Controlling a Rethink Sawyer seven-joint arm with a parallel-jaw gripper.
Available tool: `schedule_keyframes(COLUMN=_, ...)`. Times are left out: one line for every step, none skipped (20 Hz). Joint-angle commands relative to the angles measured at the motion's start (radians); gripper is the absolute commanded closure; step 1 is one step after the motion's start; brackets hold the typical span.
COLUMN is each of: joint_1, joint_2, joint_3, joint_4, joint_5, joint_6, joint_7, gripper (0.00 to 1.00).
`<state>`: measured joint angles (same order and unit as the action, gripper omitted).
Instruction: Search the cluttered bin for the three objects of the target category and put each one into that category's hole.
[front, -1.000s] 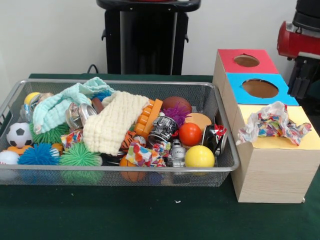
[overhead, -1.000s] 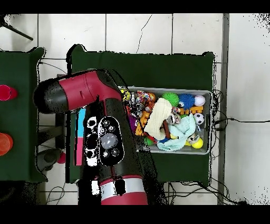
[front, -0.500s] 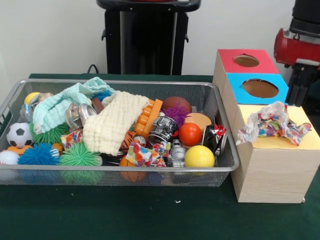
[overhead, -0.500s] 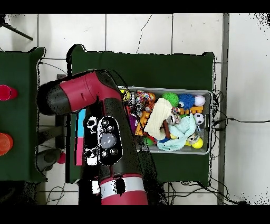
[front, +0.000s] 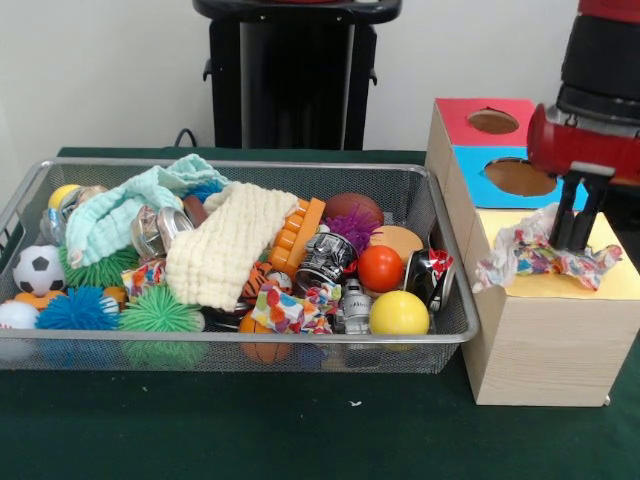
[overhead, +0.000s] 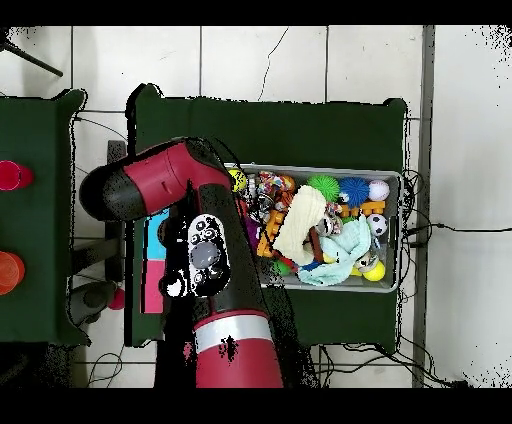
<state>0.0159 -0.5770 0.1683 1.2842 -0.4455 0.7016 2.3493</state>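
A crumpled multicoloured cloth (front: 540, 250) lies on the yellow top of the wooden box (front: 545, 340), right of the bin. My gripper (front: 572, 238) hangs from the red and black arm (front: 590, 130) and reaches down to the back of that cloth. I can see its closed fingers at the cloth. In the wire bin (front: 230, 338) lie a cream waffle cloth (front: 225, 245), a mint cloth (front: 120, 210) and a small patterned cloth (front: 290, 308). In the overhead view the arm (overhead: 200, 260) hides the gripper and most of the box.
Behind the yellow top, the box has a blue top with a hole (front: 518, 177) and a red top with a hole (front: 493, 121). Balls, spiky toys and cans crowd the bin (overhead: 398, 232). A yellow ball (front: 399, 313) and an orange ball (front: 380, 268) sit near its right end.
The arm has swung in from the right edge over the box, bringing the gripper down to the cloth on the yellow top. The bin's contents have not moved.
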Motion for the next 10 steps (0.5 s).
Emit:
schedule_keyframes(joint_1=-0.019, joint_2=0.113, joint_3=0.022, joint_4=0.045, joint_5=-0.103, joint_6=-0.074, joint_7=-0.114, gripper=1.00)
schedule_keyframes(joint_1=-0.016, joint_2=0.123, joint_3=0.018, joint_4=0.042, joint_5=-0.108, joint_6=-0.080, joint_7=-0.106, gripper=1.00)
schedule_keyframes(joint_1=-0.014, joint_2=0.132, joint_3=0.015, joint_4=0.040, joint_5=-0.113, joint_6=-0.081, joint_7=-0.100, gripper=1.00)
schedule_keyframes(joint_1=-0.012, joint_2=0.144, joint_3=0.013, joint_4=0.034, joint_5=-0.116, joint_6=-0.076, joint_7=-0.097, gripper=1.00)
schedule_keyframes(joint_1=-0.010, joint_2=0.155, joint_3=0.009, joint_4=0.028, joint_5=-0.121, joint_6=-0.072, joint_7=-0.095, gripper=1.00)
schedule_keyframes(joint_1=-0.009, joint_2=0.169, joint_3=0.005, joint_4=0.020, joint_5=-0.128, joint_6=-0.072, joint_7=-0.095, gripper=1.00)
schedule_keyframes(joint_1=-0.010, joint_2=0.189, joint_3=0.003, joint_4=0.012, joint_5=-0.130, joint_6=-0.076, joint_7=-0.090, gripper=1.00)
schedule_keyframes(joint_1=-0.011, joint_2=0.207, joint_3=0.001, joint_4=0.007, joint_5=-0.132, joint_6=-0.088, joint_7=-0.082, gripper=1.00)
schedule_keyframes(joint_1=-0.010, joint_2=0.225, joint_3=-0.006, joint_4=-0.001, joint_5=-0.139, joint_6=-0.105, joint_7=-0.071, gripper=1.00)
schedule_keyframes(joint_1=-0.012, joint_2=0.243, joint_3=-0.009, joint_4=-0.006, joint_5=-0.142, joint_6=-0.124, joint_7=-0.059, gripper=1.00)
